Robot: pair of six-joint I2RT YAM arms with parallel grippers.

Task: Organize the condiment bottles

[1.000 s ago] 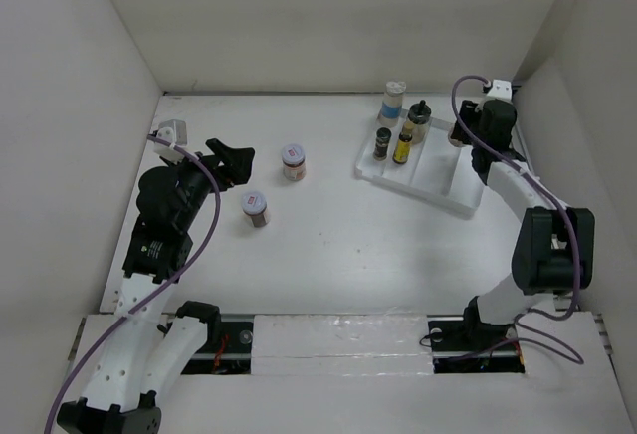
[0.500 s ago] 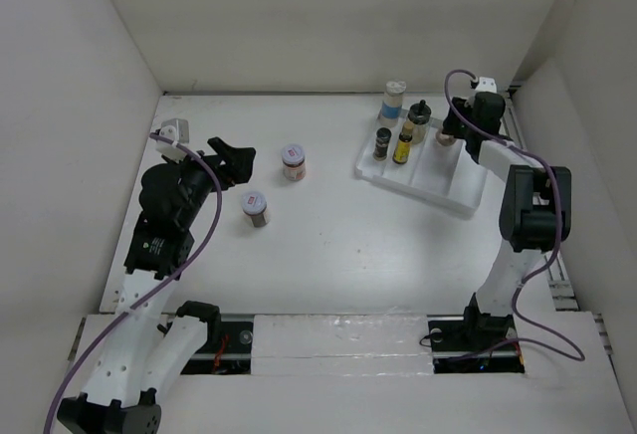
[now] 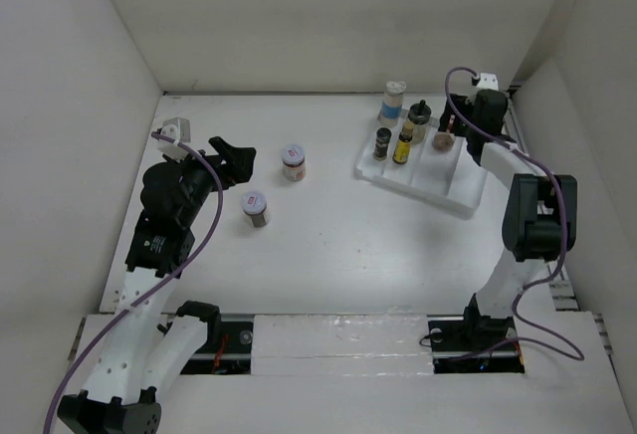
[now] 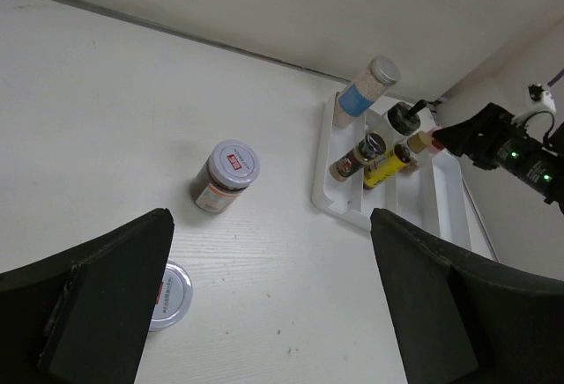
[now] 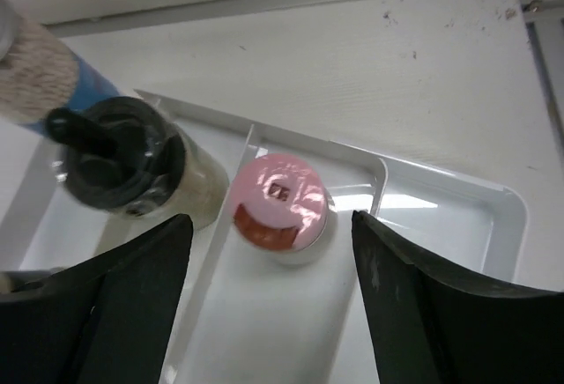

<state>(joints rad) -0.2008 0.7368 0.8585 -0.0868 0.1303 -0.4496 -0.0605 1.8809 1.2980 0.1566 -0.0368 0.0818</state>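
The white divided tray (image 3: 438,187) holds a blue-labelled bottle (image 3: 392,102), a black-capped bottle (image 3: 419,116), a small dark jar (image 3: 382,142), a yellow bottle (image 3: 403,146) and a pink-lidded jar (image 3: 444,139). In the right wrist view the pink-lidded jar (image 5: 280,203) stands upright in a tray compartment (image 5: 291,331). My right gripper (image 5: 270,221) is open, its fingers on either side of the jar and clear of it. Two silver-lidded jars (image 3: 293,160) (image 3: 255,207) stand on the table. My left gripper (image 3: 236,159) is open and empty, left of them.
White walls close in the table on the left, back and right. The tray's right compartments (image 3: 466,177) hold nothing. In the left wrist view, one silver-lidded jar (image 4: 225,175) is ahead and the other's lid (image 4: 172,294) is by my left finger.
My right gripper moved slightly left over the tray. The pink-lidded jar now stands there in full view. The left arm has not moved.
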